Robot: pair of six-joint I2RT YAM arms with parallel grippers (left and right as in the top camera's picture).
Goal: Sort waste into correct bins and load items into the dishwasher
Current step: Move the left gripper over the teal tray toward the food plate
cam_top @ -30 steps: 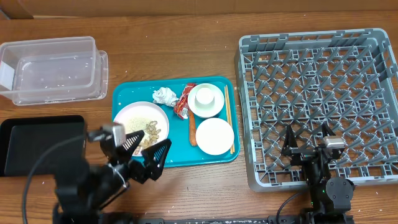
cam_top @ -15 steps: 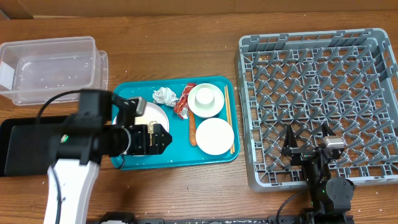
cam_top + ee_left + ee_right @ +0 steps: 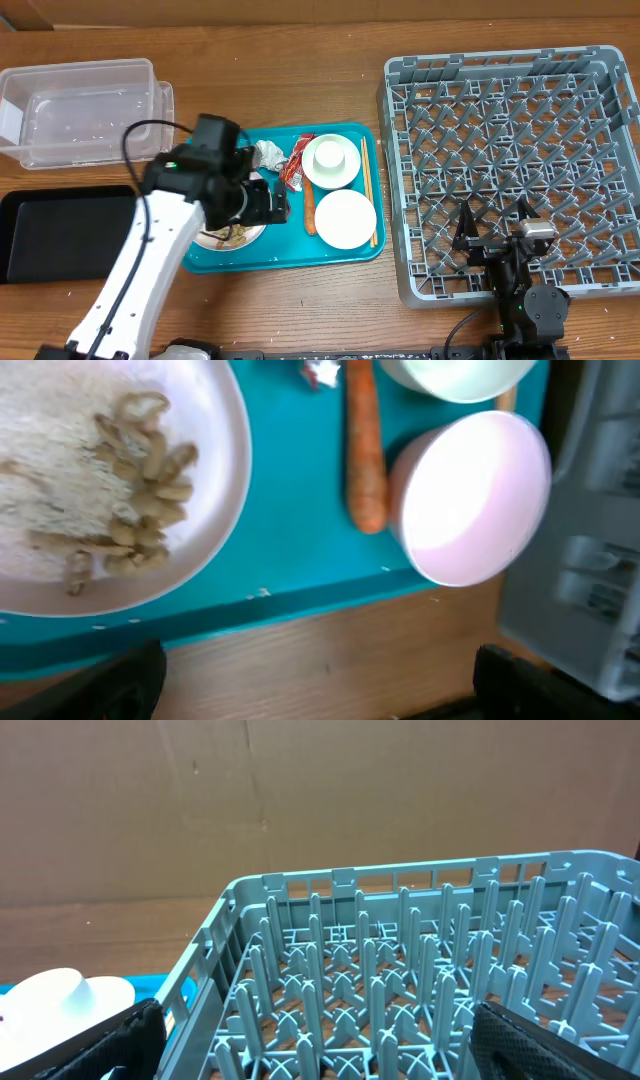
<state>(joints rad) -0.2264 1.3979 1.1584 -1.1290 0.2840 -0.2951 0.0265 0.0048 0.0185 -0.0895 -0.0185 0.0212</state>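
My left gripper (image 3: 266, 205) is open and empty over the teal tray (image 3: 345, 248), between the large white plate (image 3: 222, 238) of rice and beige scraps (image 3: 130, 510) and the orange carrot stick (image 3: 309, 208). In the left wrist view its fingers (image 3: 320, 690) flank bare wood at the tray's front edge, with the carrot stick (image 3: 365, 450) and small bowl (image 3: 470, 500) ahead. The paper ball (image 3: 265, 153), red wrapper (image 3: 295, 166), bowl holding a cup (image 3: 331, 160), small bowl (image 3: 345, 218) and chopsticks (image 3: 366, 190) lie on the tray. My right gripper (image 3: 497, 240) is open over the grey rack (image 3: 520, 110).
The clear tub (image 3: 85, 110) stands at the back left. The black tray (image 3: 60, 232) lies at the front left, beside my left arm. The right wrist view shows the rack's pegs (image 3: 400, 980) between its fingers (image 3: 320, 1040) and cardboard behind.
My left arm has moved down and slightly to the right, over the teal tray beside the rice plate. The right arm has not moved.
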